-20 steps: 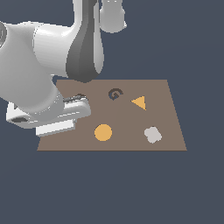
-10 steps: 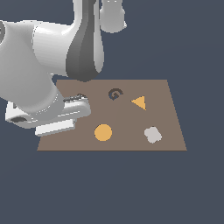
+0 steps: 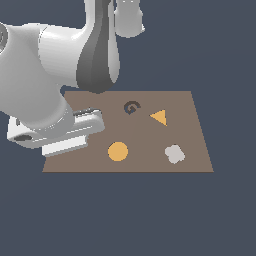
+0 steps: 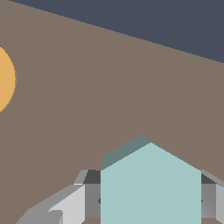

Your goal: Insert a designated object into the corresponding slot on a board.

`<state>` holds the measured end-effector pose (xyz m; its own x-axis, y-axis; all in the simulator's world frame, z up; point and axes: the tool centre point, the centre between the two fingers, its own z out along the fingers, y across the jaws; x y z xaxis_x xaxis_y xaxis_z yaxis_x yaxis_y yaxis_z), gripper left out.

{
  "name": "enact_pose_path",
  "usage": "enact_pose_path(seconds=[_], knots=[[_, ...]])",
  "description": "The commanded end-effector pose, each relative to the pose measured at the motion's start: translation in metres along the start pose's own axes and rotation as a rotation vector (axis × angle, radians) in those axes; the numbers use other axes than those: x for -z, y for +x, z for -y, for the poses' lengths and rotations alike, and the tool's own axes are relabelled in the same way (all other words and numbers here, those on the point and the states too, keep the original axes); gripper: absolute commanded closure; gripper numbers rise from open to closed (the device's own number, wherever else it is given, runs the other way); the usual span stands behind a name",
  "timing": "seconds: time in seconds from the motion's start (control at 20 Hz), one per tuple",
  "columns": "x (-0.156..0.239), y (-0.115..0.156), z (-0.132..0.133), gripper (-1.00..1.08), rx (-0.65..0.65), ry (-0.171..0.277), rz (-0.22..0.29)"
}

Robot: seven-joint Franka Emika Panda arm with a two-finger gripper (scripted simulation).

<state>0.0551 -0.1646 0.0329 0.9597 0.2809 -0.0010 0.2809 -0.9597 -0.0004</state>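
- Board (image 3: 195,145): flat brown rect. Bare parts show an orange disc (image 3: 118,151), orange triangle (image 3: 159,117), grey lobed piece (image 3: 174,154) and a dark G-shaped recess (image 3: 131,107).
- Disc sits near the board's front edge; grey piece is toward the exterior view's right, well apart from it; triangle and G recess lie further back, near each other but not touching.
- Arm (image 3: 55,85) is bulky and white/grey; it covers the middle of the board's edge on the exterior view's left, w/ its wrist body lying low over that side. Octagon slot can't be seen in either view.
- Gripper (image 4: 151,201): in wrist view its grey fingers (image 4: 72,203) sit on both sides of the teal block (image 4: 151,183), set wide apart, closed onto it, pads against its flat sides.
- Block held over bare brown board surface; contact w/ board can't be told.
- Orange disc shows at the wrist picture's edge, well apart from the block.
- Free room: open brown board between block and disc; board edge and dark background beyond, nothing standing there.
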Motion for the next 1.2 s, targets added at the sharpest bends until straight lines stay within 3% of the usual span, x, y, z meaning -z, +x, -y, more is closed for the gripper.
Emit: enact_pose_path(seconds=[0.0, 0.55, 1.15], knots=[[0.000, 0.001, 0.001, 1.08, 0.033, 0.000, -0.001], [0.001, 0.007, 0.015, 1.08, 0.308, -0.001, -0.001], [0.003, 0.009, 0.041, 1.08, 0.806, -0.002, -0.001]])
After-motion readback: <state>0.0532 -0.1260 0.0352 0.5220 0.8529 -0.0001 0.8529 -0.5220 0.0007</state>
